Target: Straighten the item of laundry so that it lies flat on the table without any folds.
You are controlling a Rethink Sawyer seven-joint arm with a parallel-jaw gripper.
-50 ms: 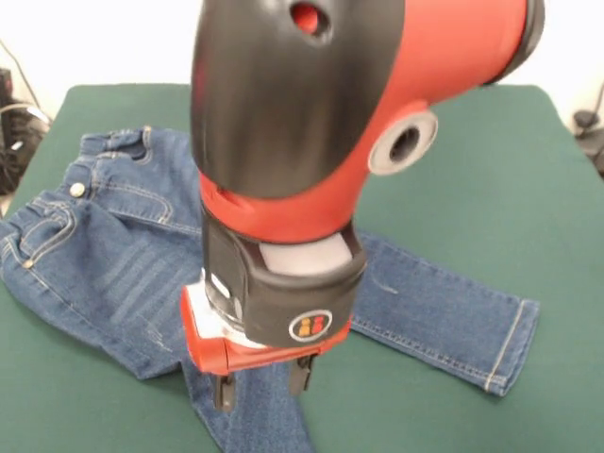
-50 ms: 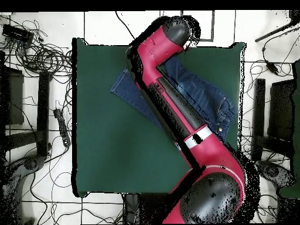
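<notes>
Nearest the front camera hangs the gripper [image 1: 263, 385], its two short black fingers spread apart and pointing down, with nothing between them. It sits below a red and black wrist block on the big red and black arm [image 1: 311, 123], which fills the upper middle of the front view. Directly under the fingertips lies denim; they do not touch it. The jeans [image 1: 104, 255] are spread on the dark green table [image 1: 491, 179], not yet flat: the waistband with its brass button [image 1: 76, 190] lies toward 10 o'clock in the front view, one leg runs out toward 4 o'clock and ends in a hemmed cuff [image 1: 514, 344], and the other leg heads toward 6 o'clock and passes out of the bottom edge, with a fold where it meets the faded thigh. In the overhead view the jeans [image 2: 205, 94] lie in the upper part of the table [image 2: 111, 146], around 1 o'clock from its centre, with the arm [image 2: 176, 111] crossing over them diagonally. Cables [image 2: 41, 55] trail on the tiled floor [image 2: 41, 202] beside the table.
</notes>
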